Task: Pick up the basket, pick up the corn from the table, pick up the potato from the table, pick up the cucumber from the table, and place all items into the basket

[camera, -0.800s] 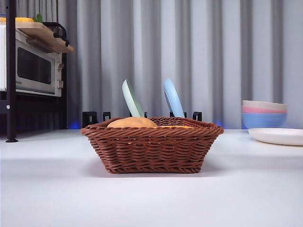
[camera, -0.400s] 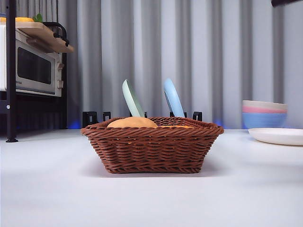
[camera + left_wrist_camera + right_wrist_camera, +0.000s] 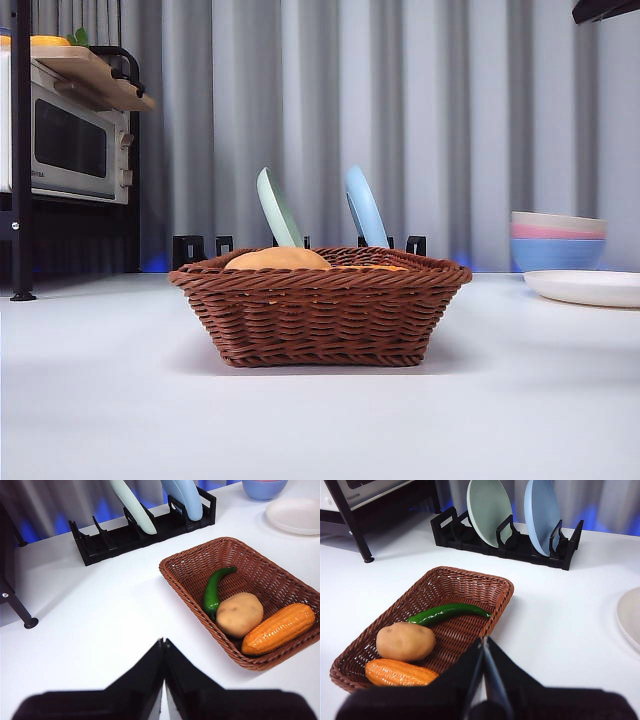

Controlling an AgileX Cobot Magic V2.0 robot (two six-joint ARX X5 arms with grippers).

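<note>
front view hides the cucumber; wrist views show it in the basket, both end effectors closed.

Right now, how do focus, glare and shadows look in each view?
Front view: basket sharp, with a soft shadow on the table; background evenly lit. Left wrist view: left gripper blurred and dark at the bottom edge, while potato and corn are crisp. Right wrist view: right gripper blurred; glossy highlights run along the cucumber.
</note>
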